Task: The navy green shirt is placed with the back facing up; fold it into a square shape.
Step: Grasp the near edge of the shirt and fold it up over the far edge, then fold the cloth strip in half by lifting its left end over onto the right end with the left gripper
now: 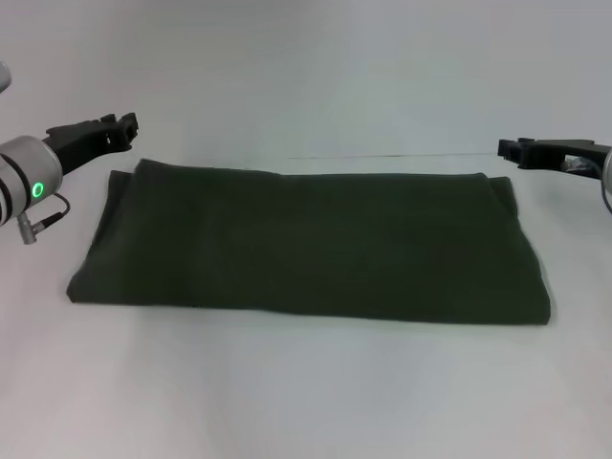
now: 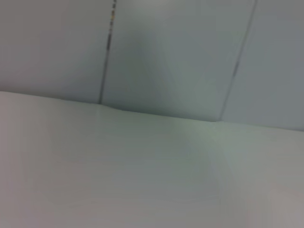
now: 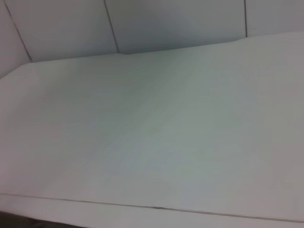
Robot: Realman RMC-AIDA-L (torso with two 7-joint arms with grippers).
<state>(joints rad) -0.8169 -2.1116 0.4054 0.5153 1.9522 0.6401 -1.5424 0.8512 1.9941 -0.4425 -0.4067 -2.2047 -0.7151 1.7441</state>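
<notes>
The navy green shirt [image 1: 306,244] lies flat on the white table [image 1: 306,392] in the head view, folded into a wide dark rectangle with its plain side up. My left gripper [image 1: 122,126] hovers off the shirt's far left corner, above the table and apart from the cloth. Past the shirt's far right corner, my right gripper [image 1: 510,148] is also clear of the cloth. Neither holds anything. Both wrist views show bare table and wall and no fingers, with just a sliver of the shirt at the bottom left of the right one.
White table surface stretches in front of the shirt and on both sides. A pale panelled wall [image 2: 180,52] stands behind the table's far edge [image 1: 382,156].
</notes>
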